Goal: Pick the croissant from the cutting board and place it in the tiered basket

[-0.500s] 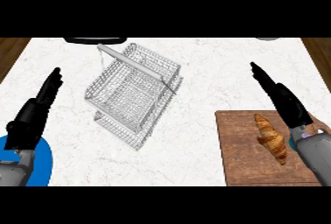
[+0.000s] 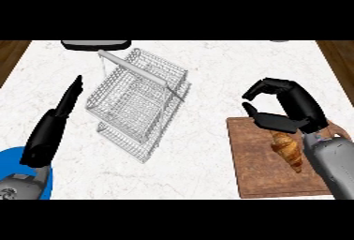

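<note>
Right hand, fingers curled and empty, hovers over cutting board on white marble counter; left hand straight-fingered.

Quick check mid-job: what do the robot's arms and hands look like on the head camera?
Both forearms are smooth, rounded grey casings: the left forearm shows at the lower left corner, the right forearm at the lower right. Each ends in a glossy black hand, the left hand and the right hand, with segmented fingers and a thumb. No cables show.
</note>
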### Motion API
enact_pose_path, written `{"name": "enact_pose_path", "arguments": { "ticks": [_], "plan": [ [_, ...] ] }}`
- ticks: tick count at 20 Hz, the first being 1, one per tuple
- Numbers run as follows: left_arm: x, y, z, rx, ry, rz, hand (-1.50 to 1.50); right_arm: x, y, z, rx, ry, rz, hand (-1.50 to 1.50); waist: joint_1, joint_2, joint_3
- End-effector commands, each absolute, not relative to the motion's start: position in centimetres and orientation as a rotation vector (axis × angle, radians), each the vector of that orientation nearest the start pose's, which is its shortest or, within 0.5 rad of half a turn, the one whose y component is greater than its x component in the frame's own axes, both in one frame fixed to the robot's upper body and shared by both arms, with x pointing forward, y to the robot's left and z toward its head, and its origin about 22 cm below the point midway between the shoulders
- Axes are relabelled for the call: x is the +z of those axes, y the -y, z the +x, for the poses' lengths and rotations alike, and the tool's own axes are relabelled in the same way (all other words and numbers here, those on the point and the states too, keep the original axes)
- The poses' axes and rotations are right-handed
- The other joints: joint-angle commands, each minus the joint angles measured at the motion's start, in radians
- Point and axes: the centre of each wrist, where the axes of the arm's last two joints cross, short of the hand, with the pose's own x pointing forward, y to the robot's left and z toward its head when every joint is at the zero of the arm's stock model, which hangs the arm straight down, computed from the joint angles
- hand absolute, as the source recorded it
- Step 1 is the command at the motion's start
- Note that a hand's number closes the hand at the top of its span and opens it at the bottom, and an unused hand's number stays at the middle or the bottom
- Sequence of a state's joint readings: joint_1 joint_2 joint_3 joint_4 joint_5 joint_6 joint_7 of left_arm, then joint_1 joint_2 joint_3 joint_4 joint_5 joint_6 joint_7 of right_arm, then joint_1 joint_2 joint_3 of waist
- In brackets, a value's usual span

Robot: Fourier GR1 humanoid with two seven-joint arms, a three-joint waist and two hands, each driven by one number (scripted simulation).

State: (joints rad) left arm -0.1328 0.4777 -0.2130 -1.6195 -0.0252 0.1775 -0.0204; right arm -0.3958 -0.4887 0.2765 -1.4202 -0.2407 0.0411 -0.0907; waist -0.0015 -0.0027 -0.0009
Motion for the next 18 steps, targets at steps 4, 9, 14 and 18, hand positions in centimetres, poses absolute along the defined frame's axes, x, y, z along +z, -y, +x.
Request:
{"name": "enact_pose_path", "arguments": {
  "ticks": [4, 9, 14, 18],
  "plan": [
    [5.1, -26.2, 25.4, -0.503, 1.738, 0.299, 0.0, 6.4, 28.0, 31.5, 0.381, 1.826, 0.165, -1.5, 0.004, 0.003, 0.001],
    [5.0, -26.8, 25.2, -0.477, 1.725, 0.307, 0.0, 12.0, 30.7, 29.9, 0.815, 1.611, -0.018, -1.5, -0.009, -0.003, -0.002],
    [4.9, -26.2, 25.1, -0.491, 1.734, 0.333, 0.0, 17.0, 32.2, 29.1, 1.171, 1.333, -0.375, -1.5, -0.02, -0.011, -0.005],
    [5.5, -26.5, 25.6, -0.482, 1.753, 0.33, 0.0, 21.2, 30.3, 28.0, 1.312, 1.205, -0.551, -1.5, -0.014, -0.007, -0.004]
  ]
}}
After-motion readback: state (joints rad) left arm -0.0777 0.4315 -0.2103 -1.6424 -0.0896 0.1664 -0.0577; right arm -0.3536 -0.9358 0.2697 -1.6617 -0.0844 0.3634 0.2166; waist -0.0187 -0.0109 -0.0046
